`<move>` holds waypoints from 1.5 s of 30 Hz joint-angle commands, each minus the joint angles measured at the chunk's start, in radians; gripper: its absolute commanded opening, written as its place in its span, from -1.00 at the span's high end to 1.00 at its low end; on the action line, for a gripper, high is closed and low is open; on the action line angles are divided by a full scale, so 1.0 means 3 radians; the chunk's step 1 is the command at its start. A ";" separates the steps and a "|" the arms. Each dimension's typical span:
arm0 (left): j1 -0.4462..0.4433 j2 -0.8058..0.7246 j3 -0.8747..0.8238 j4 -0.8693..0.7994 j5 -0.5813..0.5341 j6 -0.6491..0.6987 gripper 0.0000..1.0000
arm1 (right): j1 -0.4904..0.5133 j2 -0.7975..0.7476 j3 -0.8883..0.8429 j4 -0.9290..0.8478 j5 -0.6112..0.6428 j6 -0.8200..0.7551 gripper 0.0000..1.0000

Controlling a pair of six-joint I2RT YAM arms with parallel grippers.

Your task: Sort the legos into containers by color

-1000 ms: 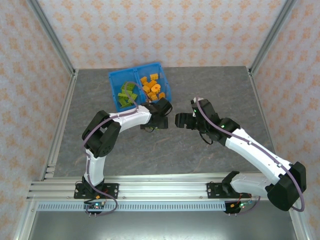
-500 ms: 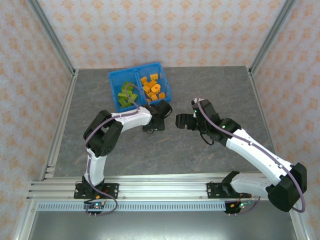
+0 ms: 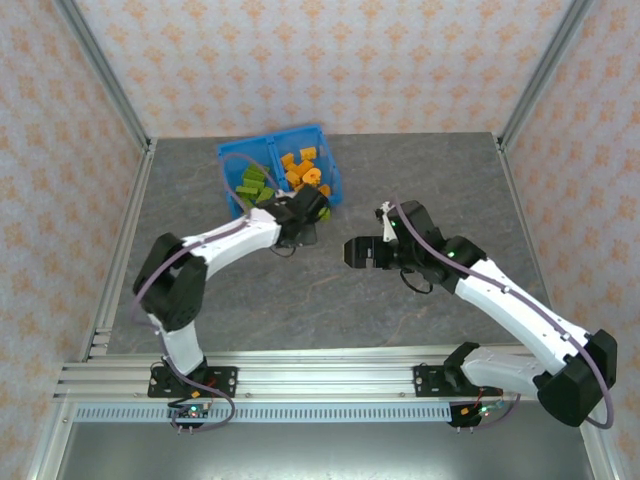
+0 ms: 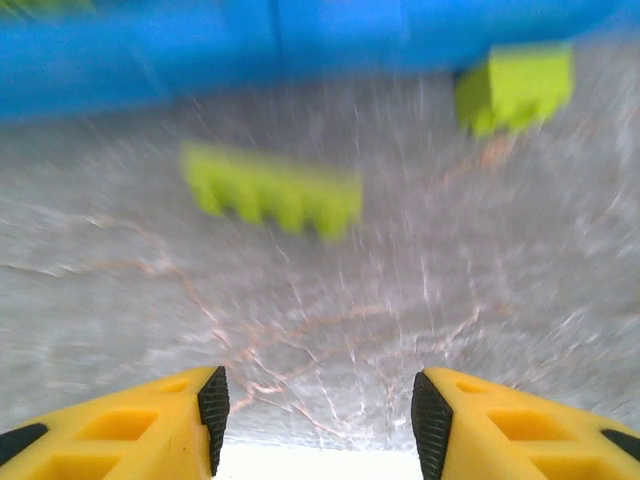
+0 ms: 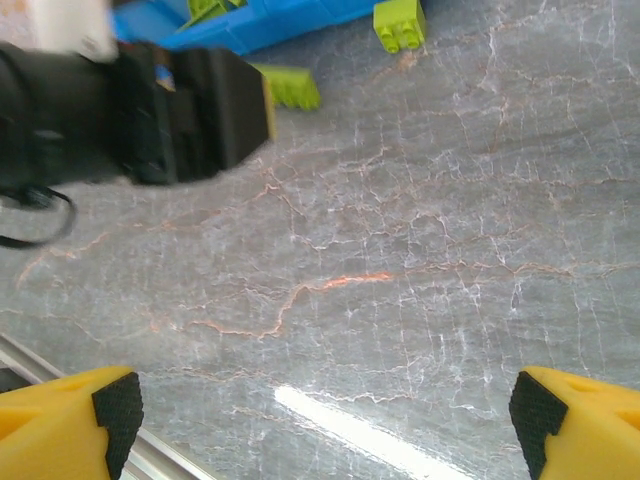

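Though most legos [image 3: 303,170] lay sorted in the bin [image 3: 228,155], two green bricks [image 4: 515,88] sat on the table [image 4: 400,290] just outside its wall. The left gripper [image 4: 320,405], half open and empty, faced the longer brick [image 4: 272,190], likely narrowed to fit it, while the right gripper [image 5: 325,415] gaped empty nearby.

Open table [image 5: 400,300] ahead; green bricks [image 4: 275,190] and bin [image 4: 150,55] beyond.

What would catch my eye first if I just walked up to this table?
The bright blue bin at the far side of the table stands out, with green bricks in its left half and orange bricks in its right. Two white arms, the left arm and the right arm, bend toward the middle. Just outside the bin lie a long green brick and a short green brick.
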 commanded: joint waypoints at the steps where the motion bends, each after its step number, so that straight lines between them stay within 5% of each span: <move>1: 0.0196 -0.0297 0.0129 -0.0216 -0.0404 0.0086 -0.09 | -0.0013 -0.0052 0.0018 0.0068 0.0000 0.0056 -0.92; 4: 0.0376 -0.0345 0.0195 -0.0238 -0.0377 0.0180 -0.15 | -0.0013 -0.0040 0.0003 0.0090 0.0005 0.0069 -0.92; 6: 0.0398 -0.0285 0.0235 -0.0259 -0.0302 0.0245 -0.41 | -0.0013 -0.0040 -0.0008 0.0090 0.0021 0.0077 -0.92; 15: 0.0208 0.0166 -0.0157 0.0347 0.0518 -0.0475 -0.77 | -0.0013 0.0011 -0.0028 0.0111 0.0035 0.0091 -0.92; 22: 0.0153 0.0692 -0.0026 0.0285 0.0536 -0.0724 -0.80 | -0.0013 0.0021 -0.0013 0.0044 0.0059 0.0053 -0.92; 36: 0.0178 0.0578 -0.0384 0.0178 0.0351 -0.0590 0.31 | -0.0013 0.0010 -0.0042 -0.0014 -0.0119 0.0066 -0.93; 45: 0.0324 -0.0177 -0.0203 -0.0097 -0.0173 -0.0295 0.50 | -0.0006 0.0053 -0.0051 0.0030 -0.0420 0.0086 -0.92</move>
